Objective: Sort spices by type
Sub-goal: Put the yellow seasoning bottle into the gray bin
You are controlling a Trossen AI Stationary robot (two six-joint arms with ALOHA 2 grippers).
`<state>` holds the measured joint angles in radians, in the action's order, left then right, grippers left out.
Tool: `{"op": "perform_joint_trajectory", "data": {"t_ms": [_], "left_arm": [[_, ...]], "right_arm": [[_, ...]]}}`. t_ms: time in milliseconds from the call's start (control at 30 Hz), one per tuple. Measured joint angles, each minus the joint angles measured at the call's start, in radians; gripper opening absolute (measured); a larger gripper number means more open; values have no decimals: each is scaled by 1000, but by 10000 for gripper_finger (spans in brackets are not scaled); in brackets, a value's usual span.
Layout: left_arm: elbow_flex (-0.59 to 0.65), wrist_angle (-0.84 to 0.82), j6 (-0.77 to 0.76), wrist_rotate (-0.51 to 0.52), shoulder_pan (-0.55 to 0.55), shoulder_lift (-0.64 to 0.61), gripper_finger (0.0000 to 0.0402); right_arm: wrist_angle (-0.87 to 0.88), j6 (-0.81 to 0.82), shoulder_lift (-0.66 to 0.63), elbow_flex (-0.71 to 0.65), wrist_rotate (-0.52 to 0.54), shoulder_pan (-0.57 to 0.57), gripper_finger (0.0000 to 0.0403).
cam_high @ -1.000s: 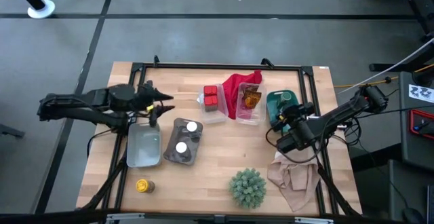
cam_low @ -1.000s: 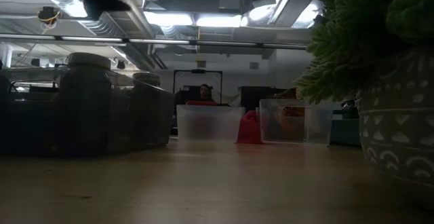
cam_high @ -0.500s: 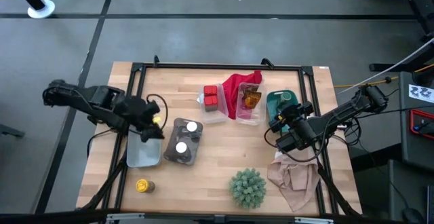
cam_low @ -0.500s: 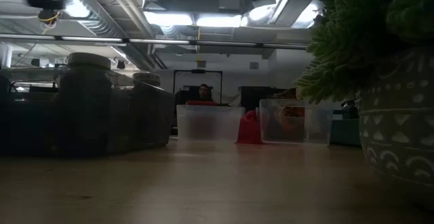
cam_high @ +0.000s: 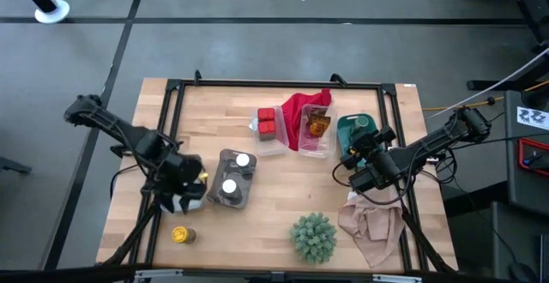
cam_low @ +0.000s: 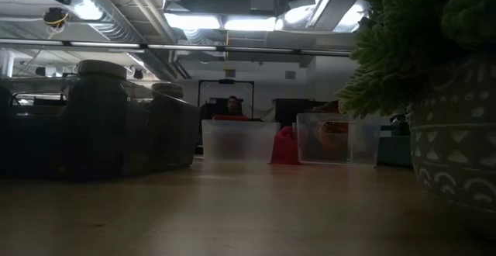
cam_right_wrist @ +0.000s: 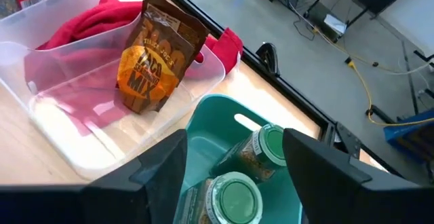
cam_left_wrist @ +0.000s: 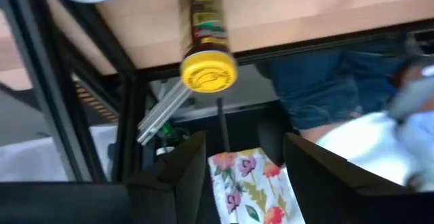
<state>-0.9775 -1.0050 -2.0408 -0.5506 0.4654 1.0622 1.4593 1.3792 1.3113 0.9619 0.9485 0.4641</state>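
A yellow-capped jar [cam_high: 180, 234] stands upright near the table's near left edge. My left gripper [cam_high: 180, 201] [cam_left_wrist: 244, 149] hovers open over the grey bin's near end, just short of that jar. My right gripper [cam_high: 353, 150] [cam_right_wrist: 234, 156] is open above the teal bin [cam_right_wrist: 210, 125], which holds two green-lidded jars [cam_right_wrist: 234, 190]. Two red tins [cam_high: 268, 122] sit in a clear bin. Two white-topped jars [cam_high: 233, 176] stand in a dark tray. A brown pouch [cam_right_wrist: 159, 54] leans on the wall of another clear bin, the red cloth outside it.
A spiky green ball plant [cam_high: 312, 236] in a patterned pot [cam_low: 457, 155] stands near the near edge, a beige cloth [cam_high: 371, 223] to its right. The grey bin [cam_high: 171, 204] is under my left arm. Blue fabric [cam_left_wrist: 325, 95] and a floral cloth show beyond the near edge.
My left arm has swung from the far side of the grey bin toward the table's near edge, passing over the bin and ending close to the yellow-capped jar. Nothing on the table has moved.
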Motion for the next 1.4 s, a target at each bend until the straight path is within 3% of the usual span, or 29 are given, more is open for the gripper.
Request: {"op": "perform_joint_trajectory", "data": {"t_ms": [367,800,933,1167,1400], "left_arm": [[0,-1,-40,1,90,47,182],[5,-8,142,58,99,47,182],[25,-12,85,44,99,47,189],[64,-10,-38,-43,123,48,240],[95,198,-113,-11,198,58,250]], "right_arm": [[-26,-52,0,0,0,0,243],[-54,-80,0,0,0,0,243],[-55,-80,0,0,0,0,243],[-56,-80,0,0,-29,0,243],[-56,-80,0,0,-43,0,243]]}}
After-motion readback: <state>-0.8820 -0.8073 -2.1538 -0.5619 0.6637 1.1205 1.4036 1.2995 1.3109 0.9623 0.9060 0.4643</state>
